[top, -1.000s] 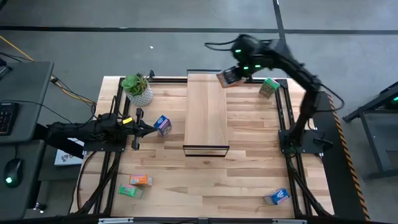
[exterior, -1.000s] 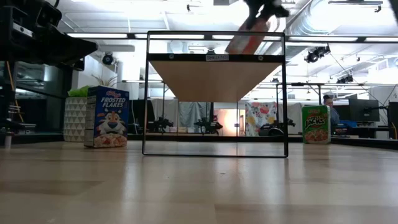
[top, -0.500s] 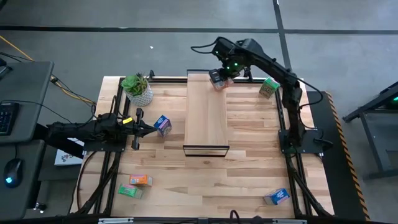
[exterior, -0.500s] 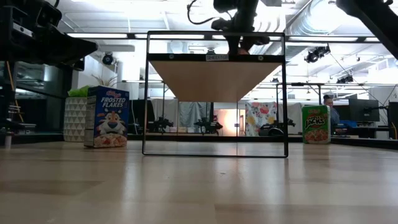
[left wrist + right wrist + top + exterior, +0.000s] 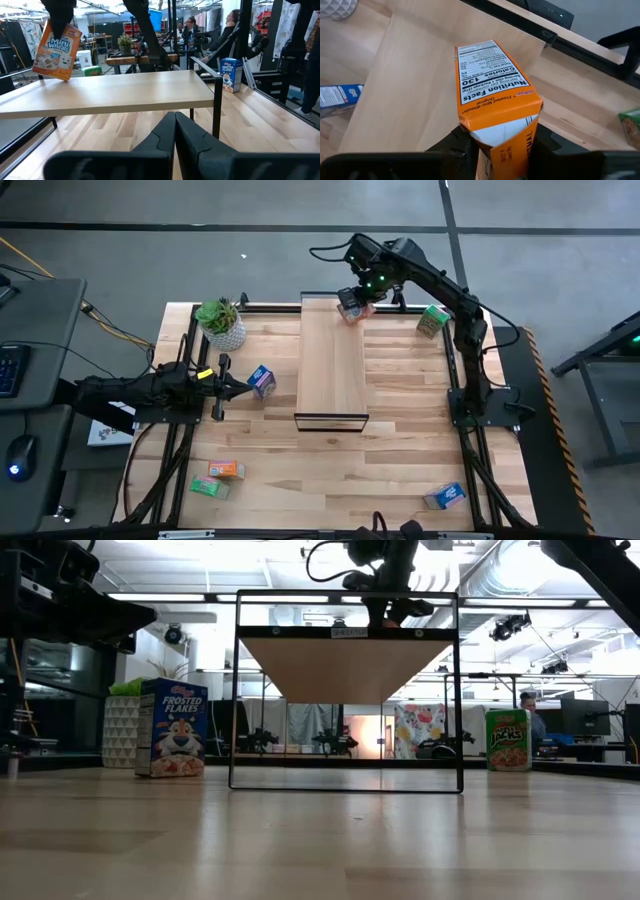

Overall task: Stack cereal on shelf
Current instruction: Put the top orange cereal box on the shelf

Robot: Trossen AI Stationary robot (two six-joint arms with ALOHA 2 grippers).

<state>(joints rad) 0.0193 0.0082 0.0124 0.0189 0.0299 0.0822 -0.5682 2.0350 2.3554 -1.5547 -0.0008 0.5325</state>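
An orange cereal box (image 5: 495, 95) is being held between the jaws of the right gripper (image 5: 352, 304), over the far end of the shelf (image 5: 333, 370), near its right far corner. In the left wrist view the box (image 5: 56, 41) is being seen tilted, with its lower corner just at the plank, and it cannot be told whether it is already touching. For this step to be done well, the box is probably being best turned upright before it is lowered, so that its whole bottom is being set flat on the wood and not one edge only. It should be placed close to the far end, because room is being needed for the other boxes. The jaws should be opened only when the box is resting, otherwise it may be tipped over the shelf edge. The left gripper (image 5: 222, 385) is being kept waiting by the left edge of the table, its jaws closed together on nothing, just beside a blue box (image 5: 261, 380).
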